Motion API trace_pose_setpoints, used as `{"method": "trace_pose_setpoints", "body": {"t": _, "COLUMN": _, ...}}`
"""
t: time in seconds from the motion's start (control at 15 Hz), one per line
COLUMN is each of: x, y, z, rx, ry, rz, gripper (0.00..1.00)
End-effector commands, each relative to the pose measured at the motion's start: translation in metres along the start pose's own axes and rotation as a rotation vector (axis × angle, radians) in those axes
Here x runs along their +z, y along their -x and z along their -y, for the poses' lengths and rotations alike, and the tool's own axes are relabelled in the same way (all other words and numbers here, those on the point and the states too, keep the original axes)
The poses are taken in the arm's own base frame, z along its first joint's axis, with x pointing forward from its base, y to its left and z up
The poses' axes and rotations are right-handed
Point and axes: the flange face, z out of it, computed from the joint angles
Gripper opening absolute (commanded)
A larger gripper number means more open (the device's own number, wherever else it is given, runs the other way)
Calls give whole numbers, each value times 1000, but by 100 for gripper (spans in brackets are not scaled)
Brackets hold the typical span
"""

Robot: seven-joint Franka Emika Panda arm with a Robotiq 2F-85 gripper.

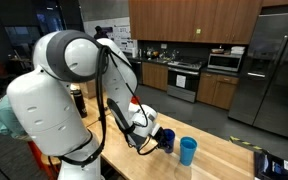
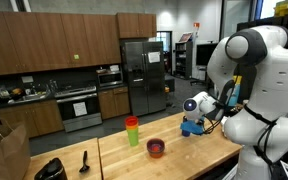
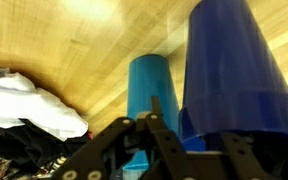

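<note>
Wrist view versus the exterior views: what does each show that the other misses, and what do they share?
Only the wrist view: a white cloth at the picture's left. Only an exterior view: the stacked cups, a red bowl, the fridge and the robot's arm. Shared: the dark blue cup close to the gripper, the light blue cup beside it, and the wooden counter.
</note>
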Motion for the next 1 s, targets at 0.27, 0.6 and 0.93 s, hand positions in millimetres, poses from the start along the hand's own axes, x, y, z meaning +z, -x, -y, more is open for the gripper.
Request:
{"method": "trace_pose_setpoints", "body": {"t": 0.27, "x": -16, "y": 2, "z": 10, "rx": -40, "ry": -39, "rz": 55, "gripper": 96}}
{"method": "trace_pose_setpoints", "body": {"t": 0.6, "x": -34, "y": -9, "z": 23, "rx": -23, "ry": -91, "rz": 89, "gripper": 100}}
{"method": "trace_pose_setpoints", "body": {"t": 0.93, "x": -48, "y": -23, "z": 33, "rx": 25, "ry": -133, "rz": 155, "gripper": 100}}
